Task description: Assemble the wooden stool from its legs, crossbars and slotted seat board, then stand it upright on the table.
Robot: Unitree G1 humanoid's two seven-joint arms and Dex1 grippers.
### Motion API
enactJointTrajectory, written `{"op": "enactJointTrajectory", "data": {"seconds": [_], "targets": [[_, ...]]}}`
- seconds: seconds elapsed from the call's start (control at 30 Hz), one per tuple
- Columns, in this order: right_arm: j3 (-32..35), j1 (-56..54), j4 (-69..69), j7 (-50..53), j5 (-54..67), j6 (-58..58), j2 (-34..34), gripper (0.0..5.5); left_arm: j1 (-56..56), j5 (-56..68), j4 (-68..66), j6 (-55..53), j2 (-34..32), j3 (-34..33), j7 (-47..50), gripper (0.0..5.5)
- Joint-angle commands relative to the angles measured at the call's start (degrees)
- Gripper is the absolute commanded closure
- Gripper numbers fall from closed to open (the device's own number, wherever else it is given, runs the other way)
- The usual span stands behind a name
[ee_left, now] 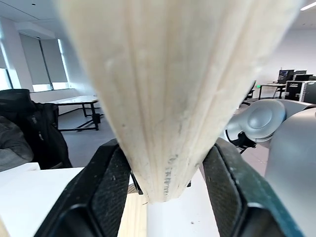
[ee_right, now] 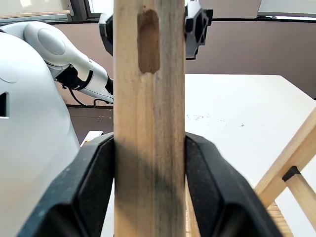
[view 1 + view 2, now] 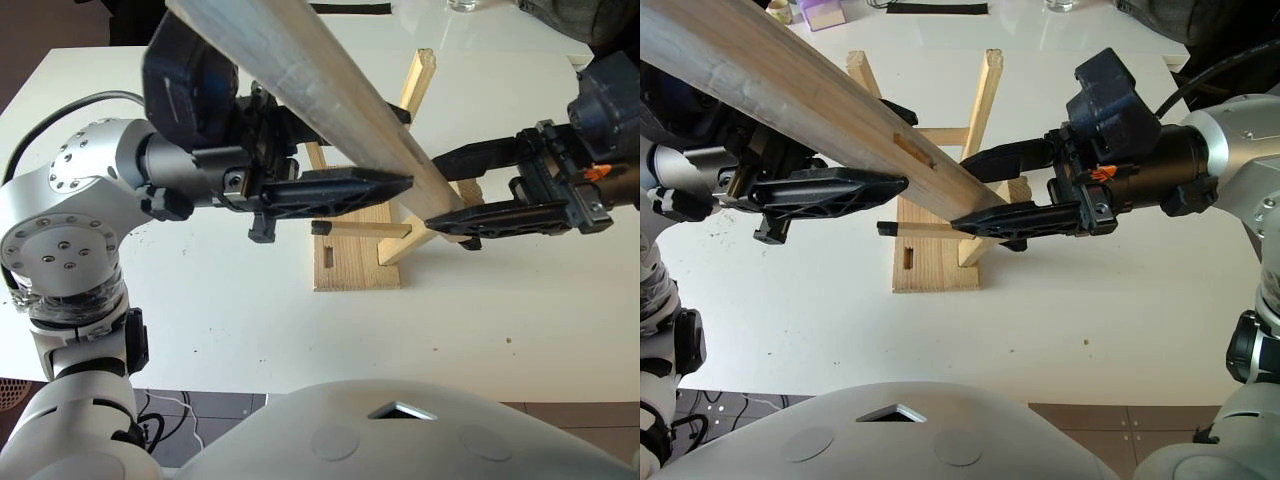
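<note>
Left claw (image 3: 400, 150) clamps a long wooden leg (image 3: 330, 90), held slanting above the counter (image 3: 200, 300). Its slot (image 3: 912, 148) sits between the claws. Right claw (image 3: 960, 192) grips the lower end. Beneath, mid-counter, the seat board (image 3: 355, 270) lies flat, legs (image 3: 985, 90) and crossbar (image 3: 930, 230) rising from it.

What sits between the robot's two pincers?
The wooden leg that left pincer and right pincer both clamp, its slot by the left one; see the right eye view.
</note>
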State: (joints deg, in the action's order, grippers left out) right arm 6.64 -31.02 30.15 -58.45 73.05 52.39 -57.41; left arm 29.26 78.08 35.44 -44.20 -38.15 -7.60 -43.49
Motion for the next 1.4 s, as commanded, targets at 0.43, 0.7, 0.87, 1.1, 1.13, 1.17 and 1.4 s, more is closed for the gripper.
{"op": "enactJointTrajectory", "data": {"seconds": [0.43, 0.7, 0.87, 1.1, 1.13, 1.17, 1.4], "targets": [[1.33, -0.04, 1.15, 0.85, -4.15, 0.37, 0.11, 2.37, -0.32, -2.04, -1.85, 0.79, 0.35, -0.11, -0.21, 3.42], [10.16, 3.08, -3.83, 0.78, -1.68, 0.75, -2.02, 2.35, 4.76, 15.52, -6.29, 1.42, -2.32, -10.19, 3.18, 3.42], [19.09, 9.00, -8.56, 1.88, -4.15, -0.65, -2.67, 2.35, 6.62, 11.81, -13.20, 0.66, -12.51, -18.57, 0.67, 3.45], [33.05, 25.52, -6.00, 4.19, -8.08, -1.61, 1.43, 2.35, -1.15, -6.22, -20.73, 3.56, -18.12, -17.22, -13.36, 3.45], [33.31, 27.25, -4.98, 4.28, -8.92, -2.19, 2.01, 2.35, -2.61, -9.42, -19.79, 5.16, -17.24, -15.08, -14.53, 3.45], [33.00, 28.73, -4.04, 4.22, -9.75, -2.87, 2.54, 2.35, -4.63, -11.83, -18.38, 6.35, -16.24, -13.47, -15.54, 3.45], [30.32, 36.59, -2.33, 1.91, -19.24, -9.92, 3.72, 2.35, -18.36, -30.74, -15.90, 20.58, -9.88, -6.05, -20.25, 3.45]]}}
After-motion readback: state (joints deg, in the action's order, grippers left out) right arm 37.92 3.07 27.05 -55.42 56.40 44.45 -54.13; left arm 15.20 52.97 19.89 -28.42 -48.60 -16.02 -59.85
